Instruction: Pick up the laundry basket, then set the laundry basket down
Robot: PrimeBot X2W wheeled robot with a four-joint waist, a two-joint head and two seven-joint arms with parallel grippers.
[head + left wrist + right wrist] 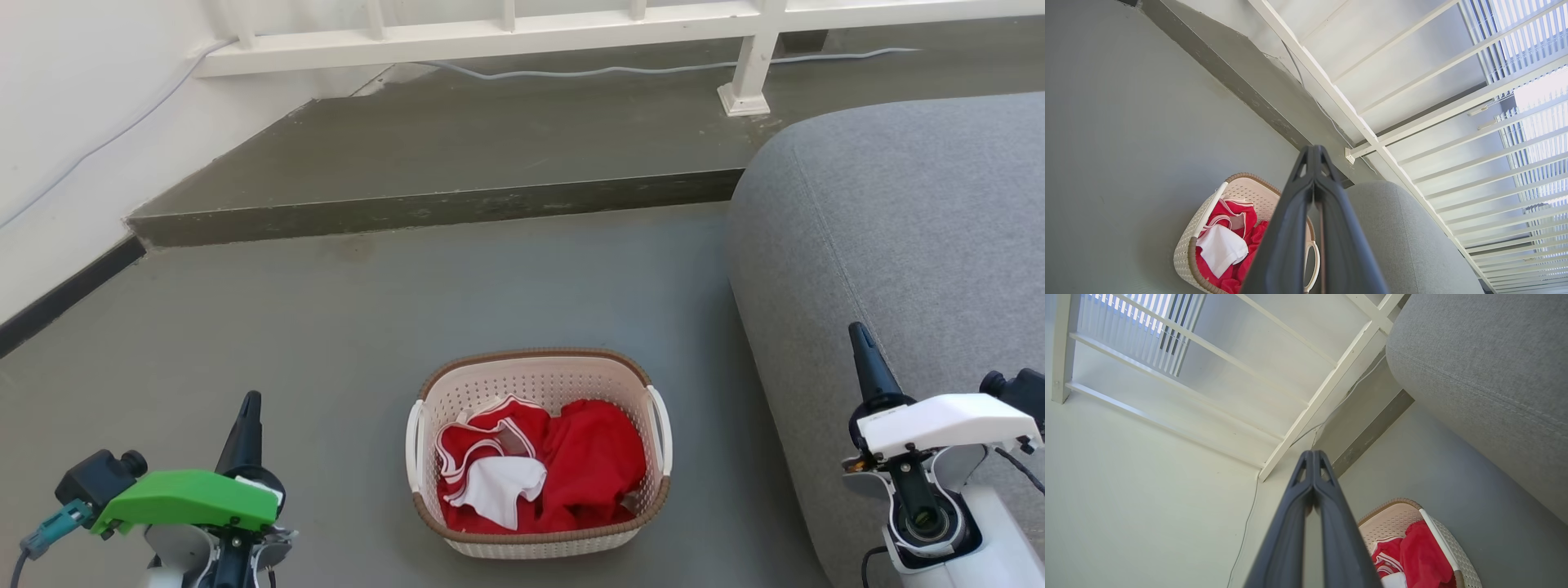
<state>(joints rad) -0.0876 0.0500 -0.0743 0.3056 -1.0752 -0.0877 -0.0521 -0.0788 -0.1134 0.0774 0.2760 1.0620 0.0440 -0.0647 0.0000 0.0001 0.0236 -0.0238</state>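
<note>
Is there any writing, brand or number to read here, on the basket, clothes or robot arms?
None can be read. The laundry basket is plain, the red and white clothes show white trim but no letters, and the green cover and white cover on the arms carry no label.

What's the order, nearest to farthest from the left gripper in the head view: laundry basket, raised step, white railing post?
1. Laundry basket, on the floor right of the left gripper.
2. Raised step, ahead across the floor.
3. White railing post, far back on that step.
</note>
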